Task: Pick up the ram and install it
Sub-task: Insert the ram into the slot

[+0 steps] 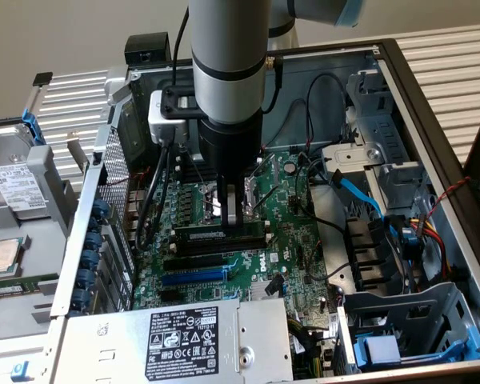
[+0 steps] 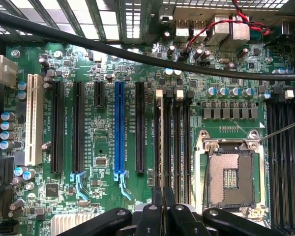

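- So, the gripper [image 1: 233,222] is down inside the open PC case, its fingers pinched narrow on the top edge of the ram [image 1: 200,235].
- From the wrist view, the ram [image 2: 161,137] stands edge-on in the memory slot nearest the black expansion slots, with the gripper [image 2: 162,199] right over it.
- Empty memory slots [image 2: 179,142] sit just beside it, then the open CPU socket [image 2: 232,174].
- On its other side there's a blue expansion slot [image 2: 119,128].
- A thick black cable [image 2: 137,54] cuts across the wrist view above the board.
- Outside, black hoses [image 1: 148,208] hang off the wrist on the exterior view's left, and the power supply [image 1: 184,336] sits near the board's front edge.
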You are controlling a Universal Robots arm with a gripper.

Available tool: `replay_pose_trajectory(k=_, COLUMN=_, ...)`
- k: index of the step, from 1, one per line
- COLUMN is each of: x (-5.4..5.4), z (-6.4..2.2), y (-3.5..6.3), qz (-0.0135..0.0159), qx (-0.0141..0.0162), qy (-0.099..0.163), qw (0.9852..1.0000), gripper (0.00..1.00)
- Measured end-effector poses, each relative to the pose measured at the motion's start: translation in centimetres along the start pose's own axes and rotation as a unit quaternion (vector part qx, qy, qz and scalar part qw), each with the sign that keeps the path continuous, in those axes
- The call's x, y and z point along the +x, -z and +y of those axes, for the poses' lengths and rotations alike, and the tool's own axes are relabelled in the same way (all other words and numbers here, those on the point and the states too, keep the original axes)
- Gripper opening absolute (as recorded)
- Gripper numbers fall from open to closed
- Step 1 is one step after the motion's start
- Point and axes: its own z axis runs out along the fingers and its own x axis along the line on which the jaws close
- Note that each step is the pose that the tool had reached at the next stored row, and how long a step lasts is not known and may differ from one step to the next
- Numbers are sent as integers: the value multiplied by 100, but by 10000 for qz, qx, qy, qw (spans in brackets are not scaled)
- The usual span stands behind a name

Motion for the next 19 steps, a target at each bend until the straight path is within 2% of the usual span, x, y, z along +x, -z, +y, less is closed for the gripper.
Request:
replay_pose_trajectory(k=14, x=0, z=0, y=-4, qz=4, qx=-4, qy=50, qw=10000, gripper=12)
replay_pose_trajectory(k=19, x=0, z=0, y=-5, qz=3, qx=13, qy=52, qw=10000, gripper=12)
